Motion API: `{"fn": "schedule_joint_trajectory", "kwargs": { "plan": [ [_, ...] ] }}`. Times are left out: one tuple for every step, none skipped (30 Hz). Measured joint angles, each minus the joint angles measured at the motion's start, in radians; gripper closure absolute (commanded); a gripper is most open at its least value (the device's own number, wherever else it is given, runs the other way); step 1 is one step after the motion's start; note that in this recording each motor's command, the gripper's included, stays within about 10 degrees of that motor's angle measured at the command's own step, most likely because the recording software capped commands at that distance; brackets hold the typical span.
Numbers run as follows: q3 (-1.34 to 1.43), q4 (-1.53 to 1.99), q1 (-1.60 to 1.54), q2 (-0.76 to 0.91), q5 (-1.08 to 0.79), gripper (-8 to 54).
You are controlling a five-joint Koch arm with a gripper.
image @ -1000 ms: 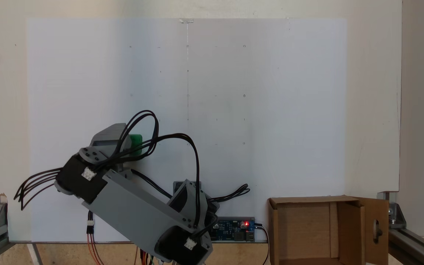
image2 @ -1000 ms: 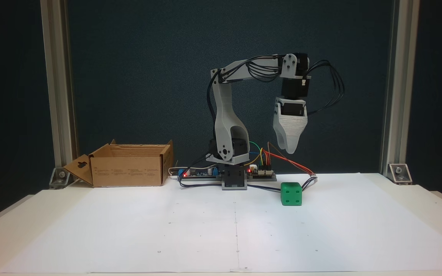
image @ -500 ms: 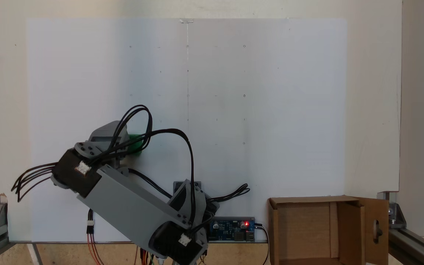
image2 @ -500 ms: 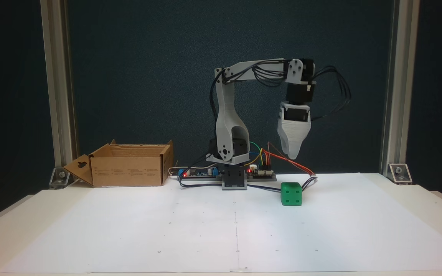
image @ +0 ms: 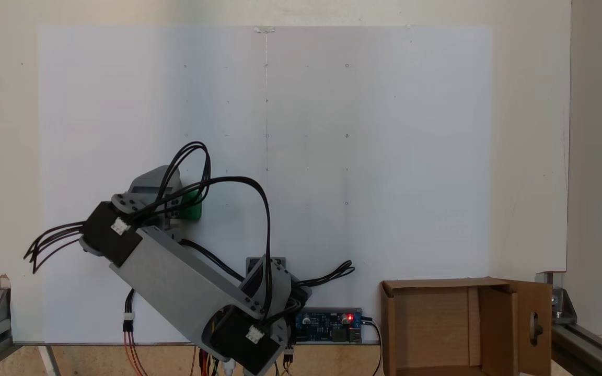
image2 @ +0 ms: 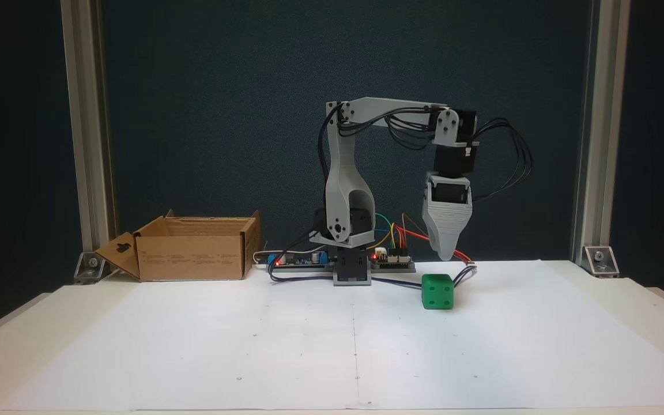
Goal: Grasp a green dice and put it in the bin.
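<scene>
In a fixed view from the front, we see the bin (image2: 193, 255) at the far left of the desk (image2: 136, 346), flaps open, the handle cut-out flap leaning outward. Near the middle stands the arm's base with its circuit boards (image2: 392, 260) and coloured wires. To the right, the gripper (image2: 445, 253) points down, hanging just above the green dice (image2: 437, 291) without touching it; only one tapered tip shows, so we cannot tell whether its jaws are parted. The green dice (image: 195, 207) sits on the white paper (image: 358, 156), partly under the gripper's body from above.
</scene>
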Motion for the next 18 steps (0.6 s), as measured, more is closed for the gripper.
{"fn": "schedule_joint_trajectory", "kwargs": {
  "plan": [
    [0.005,-0.009,0.000,0.000,0.002,2.4],
    [0.005,-0.014,0.000,0.000,0.002,2.4],
    [0.008,-0.018,-0.003,0.000,0.002,2.4],
    [0.023,-0.023,-0.006,0.002,0.003,2.4],
    [0.043,-0.029,-0.009,0.005,0.003,2.4],
    [0.060,-0.034,-0.012,0.006,0.006,2.4],
    [0.067,-0.041,-0.015,0.015,0.008,2.4],
    [0.074,-0.049,-0.018,0.026,0.008,2.4],
    [0.087,-0.058,-0.020,0.040,0.008,2.4],
    [0.109,-0.069,-0.018,0.051,0.008,2.4],
    [0.135,-0.081,-0.018,0.064,0.009,2.4],
    [0.150,-0.092,-0.018,0.075,0.008,2.4],
    [0.169,-0.106,-0.018,0.086,0.009,2.4],
    [0.187,-0.118,-0.020,0.098,0.009,2.4],
    [0.204,-0.127,-0.020,0.107,0.009,2.4],
    [0.213,-0.135,-0.020,0.115,0.009,2.4],
    [0.216,-0.144,-0.020,0.120,0.009,2.4],
    [0.225,-0.155,-0.020,0.126,0.009,2.4]
  ]
}}
